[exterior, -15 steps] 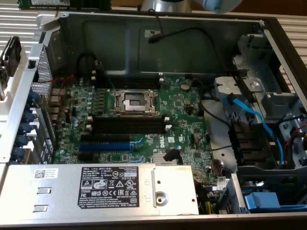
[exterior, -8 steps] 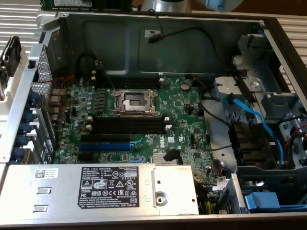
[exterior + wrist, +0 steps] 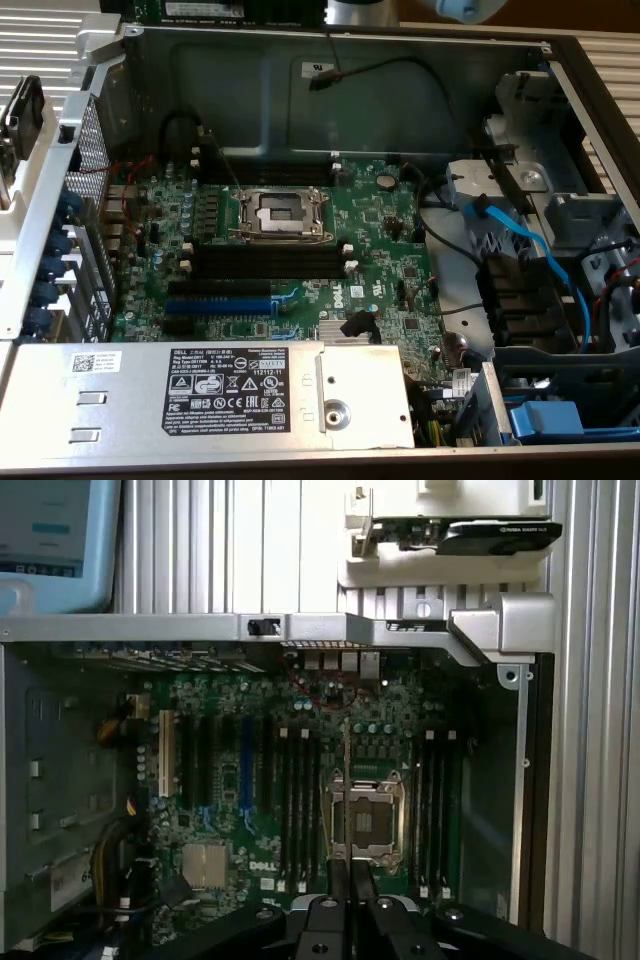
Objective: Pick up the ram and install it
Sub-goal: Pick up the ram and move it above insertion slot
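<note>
My tool [image 3: 347,878] is clamped on the ram [image 3: 347,790]. In the wrist view the stick shows edge-on, a thin line running out from between the two fingers. It hangs over the board [image 3: 250,720] in line with the socket [image 3: 362,815] and touches nothing below. In the exterior view, a green labelled strip at the top edge looks to me like the same ram.

I judge the care here lies in alignment. The stick should run parallel to one of the black slots [image 3: 265,262], upright, with its notch over the slot's key. It should go down straight so both ends seat together. The white clips [image 3: 350,265] ought to be swung out, but I cannot tell whether they are. The grip seems near one end, so a tilt is worth watching for.

The case [image 3: 330,95] lies open on the counter [image 3: 590,780]. Inside it is the board, with its socket bare and every black slot I can see empty. There is also a blue slot [image 3: 215,305], the supply [image 3: 200,390] along the near side, and blue cables [image 3: 520,240] on the exterior view's right.
</note>
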Robot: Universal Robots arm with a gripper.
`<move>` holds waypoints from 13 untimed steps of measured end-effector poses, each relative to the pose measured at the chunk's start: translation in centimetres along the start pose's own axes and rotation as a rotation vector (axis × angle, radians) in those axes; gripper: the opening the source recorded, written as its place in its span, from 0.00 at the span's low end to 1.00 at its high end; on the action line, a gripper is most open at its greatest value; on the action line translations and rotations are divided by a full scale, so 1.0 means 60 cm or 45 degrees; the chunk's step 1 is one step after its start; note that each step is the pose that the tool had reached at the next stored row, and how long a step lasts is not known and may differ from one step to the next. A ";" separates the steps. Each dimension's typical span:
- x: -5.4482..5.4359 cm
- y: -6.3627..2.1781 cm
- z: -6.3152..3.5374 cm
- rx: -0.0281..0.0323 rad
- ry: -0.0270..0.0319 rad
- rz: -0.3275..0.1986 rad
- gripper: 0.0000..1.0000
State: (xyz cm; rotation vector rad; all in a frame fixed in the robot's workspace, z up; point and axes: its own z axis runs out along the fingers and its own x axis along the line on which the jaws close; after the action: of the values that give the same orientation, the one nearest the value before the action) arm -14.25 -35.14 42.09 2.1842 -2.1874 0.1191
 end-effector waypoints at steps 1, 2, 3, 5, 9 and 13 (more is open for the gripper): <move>0.001 -0.002 0.001 0.0003 0.0001 0.000 0.13; 0.002 -0.003 0.002 0.0005 0.0002 0.001 0.13; 0.003 -0.003 0.003 0.0004 0.0005 0.001 0.13; 0.008 -0.004 0.006 0.0024 -0.0004 0.003 0.13; 0.018 -0.005 0.009 0.0118 -0.0200 0.008 0.13; 0.022 -0.007 0.010 0.0210 -0.0569 0.018 0.13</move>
State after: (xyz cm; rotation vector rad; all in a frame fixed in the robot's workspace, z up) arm -13.81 -36.50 41.62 2.2012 -2.2338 0.0901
